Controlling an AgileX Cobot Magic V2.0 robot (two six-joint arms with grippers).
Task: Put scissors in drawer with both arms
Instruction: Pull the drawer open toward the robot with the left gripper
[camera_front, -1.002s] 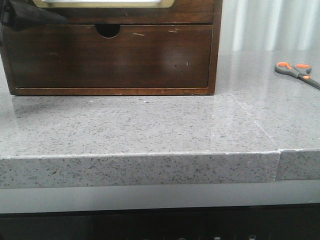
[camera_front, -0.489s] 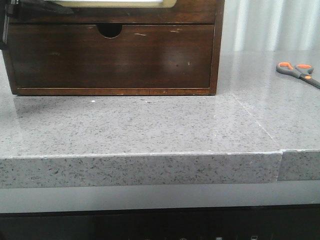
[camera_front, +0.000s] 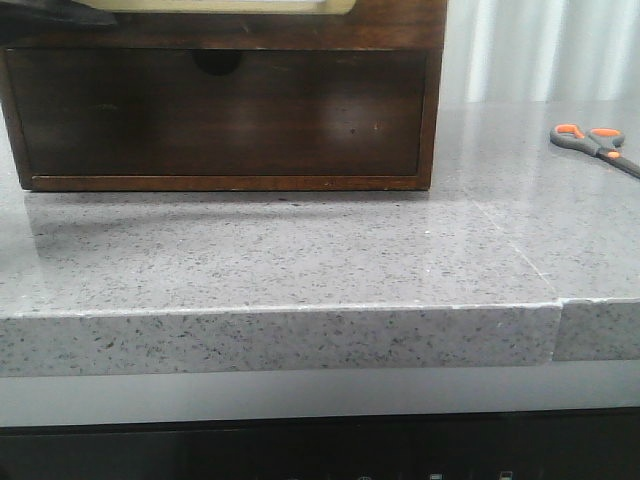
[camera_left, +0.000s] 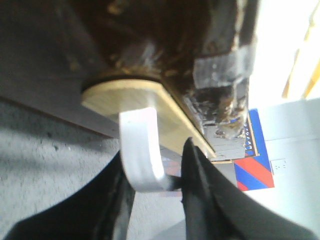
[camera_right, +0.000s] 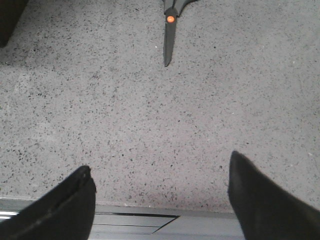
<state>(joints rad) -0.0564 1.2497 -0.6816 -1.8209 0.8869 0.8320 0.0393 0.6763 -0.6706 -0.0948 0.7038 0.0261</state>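
Left wrist view shows our left gripper (camera_left: 152, 187) closed around the drawer (camera_front: 230, 8) handle (camera_left: 142, 150), so opening is underway; next, our empty, wide-open right gripper (camera_right: 160, 200) must reach the scissors (camera_front: 597, 143) on the countertop (camera_front: 300, 260).

Dark brown cabinet (camera_front: 225, 120), speckled grey counter (camera_front: 300, 250), grey scissors (camera_front: 595, 143) with orange-lined loops, white handle (camera_left: 141, 150)

The left gripper (camera_left: 152, 182) is closed around a white handle (camera_left: 141, 150); the right gripper (camera_right: 160, 200) is held wide open, fingers (camera_right: 65, 207) at the frame's lower corners.
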